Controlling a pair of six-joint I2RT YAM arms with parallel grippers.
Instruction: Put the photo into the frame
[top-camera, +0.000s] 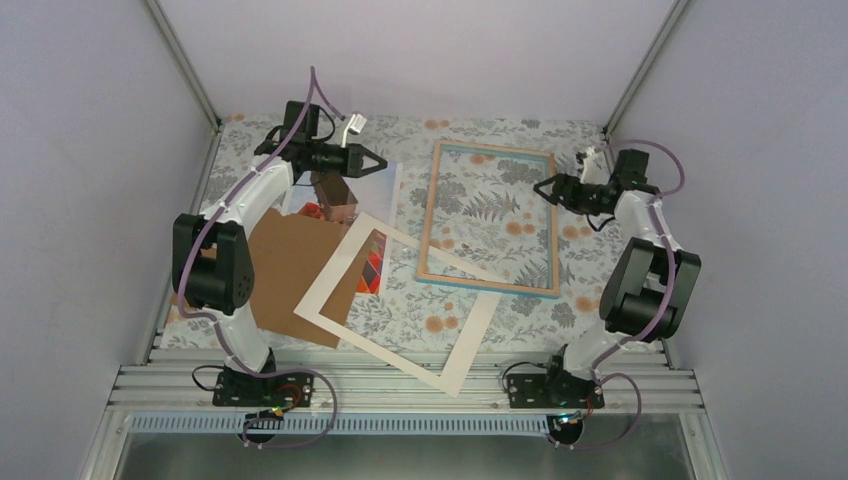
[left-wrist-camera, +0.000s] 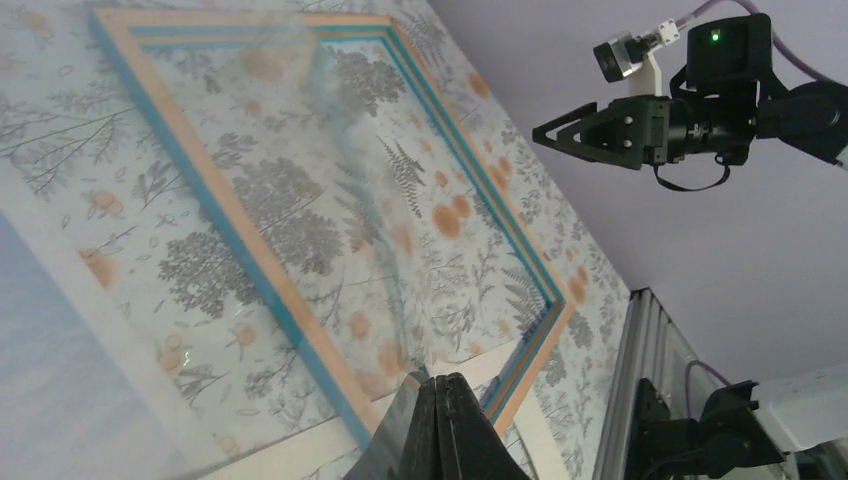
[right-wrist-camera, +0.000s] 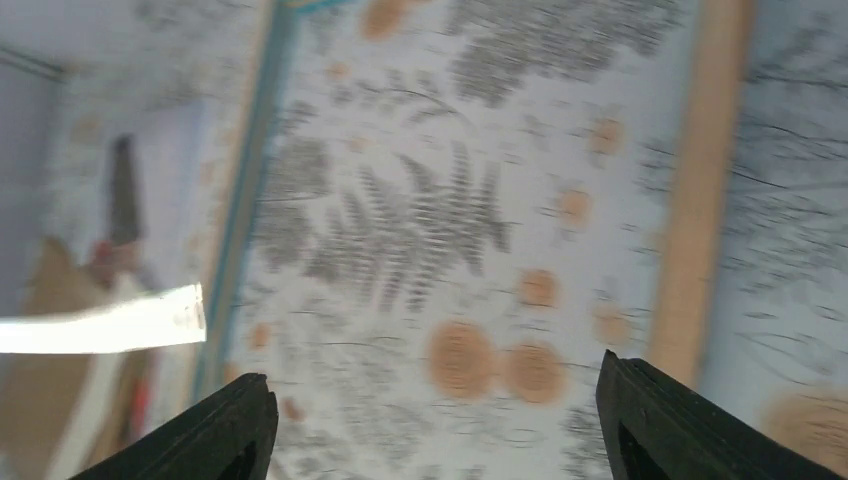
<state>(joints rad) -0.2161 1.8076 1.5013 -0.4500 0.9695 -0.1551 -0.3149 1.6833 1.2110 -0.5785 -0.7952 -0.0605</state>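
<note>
Left gripper (top-camera: 383, 160): jaws pressed shut above the photo (top-camera: 380, 195); grip on it not confirmed. Right gripper (top-camera: 542, 188): jaws wide, empty, over the frame (top-camera: 487, 283), right rail. Photo lies left of frame, partly under 1 cream mat (top-camera: 330, 290).

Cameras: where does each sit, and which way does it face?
Top external: above, behind the bases, looking down at the table; left gripper, right gripper show.
Left wrist: high over the table, looking across the frame toward the right gripper; own shut fingers show.
Right wrist: above the frame, looking down; own open fingers show.
Both wrist views share the frame.
</note>
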